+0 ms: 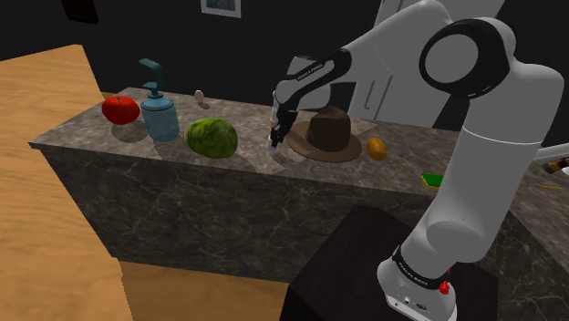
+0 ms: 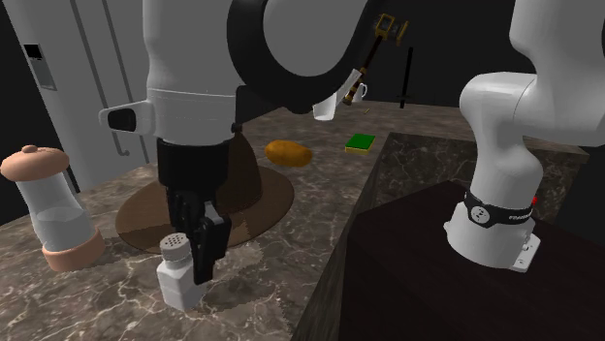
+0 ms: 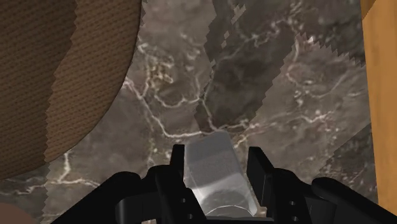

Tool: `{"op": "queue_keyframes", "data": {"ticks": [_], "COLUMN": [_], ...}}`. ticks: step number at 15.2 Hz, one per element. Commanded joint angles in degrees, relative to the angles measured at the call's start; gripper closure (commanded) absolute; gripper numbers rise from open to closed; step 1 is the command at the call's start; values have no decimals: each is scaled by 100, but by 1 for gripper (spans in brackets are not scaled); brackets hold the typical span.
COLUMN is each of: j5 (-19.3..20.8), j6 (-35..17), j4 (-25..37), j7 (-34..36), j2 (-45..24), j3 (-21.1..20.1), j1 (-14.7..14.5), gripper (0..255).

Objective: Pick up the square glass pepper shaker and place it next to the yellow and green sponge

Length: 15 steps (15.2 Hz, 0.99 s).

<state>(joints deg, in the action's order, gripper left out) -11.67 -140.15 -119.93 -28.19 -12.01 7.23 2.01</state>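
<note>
Black two-finger gripper [image 3: 217, 156] occupies the foreground of the wrist view, its fingers [image 3: 179, 167] pinching the flat sides of a square clear shaker with a white perforated cap [image 3: 214, 170]. In the second exterior view the shaker [image 2: 176, 276] stands with its base on the dark veined marble counter [image 2: 320, 208], and the gripper [image 2: 200, 250] reaches down onto it from above. A brown brimmed hat [image 2: 264, 190] lies just behind the shaker; its brim [image 3: 63, 83] lies just beside the gripper in the wrist view. In the shoulder view the gripper [image 1: 274, 137] sits at the hat's [image 1: 328, 135] left edge. To the hat's right lie a brown oval potato [image 1: 376, 148] and then the green and yellow sponge [image 1: 431, 180], well apart from the shaker. To the left lie a green cabbage [image 1: 212, 137], a teal soap dispenser [image 1: 160, 114] and a red tomato [image 1: 120, 108].
</note>
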Motion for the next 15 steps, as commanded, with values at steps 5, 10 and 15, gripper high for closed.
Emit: {"op": "queue_keyframes", "data": {"ticks": [5,10,15], "j5": [119,207,281], "j6": [405,751,1102], "j4": [165,328,522], "j7": [111,198,275], "j2": [248,438,601], "j3": [35,54,66], "j1": [-13,-21,-24], "gripper": [255,255,255]}}
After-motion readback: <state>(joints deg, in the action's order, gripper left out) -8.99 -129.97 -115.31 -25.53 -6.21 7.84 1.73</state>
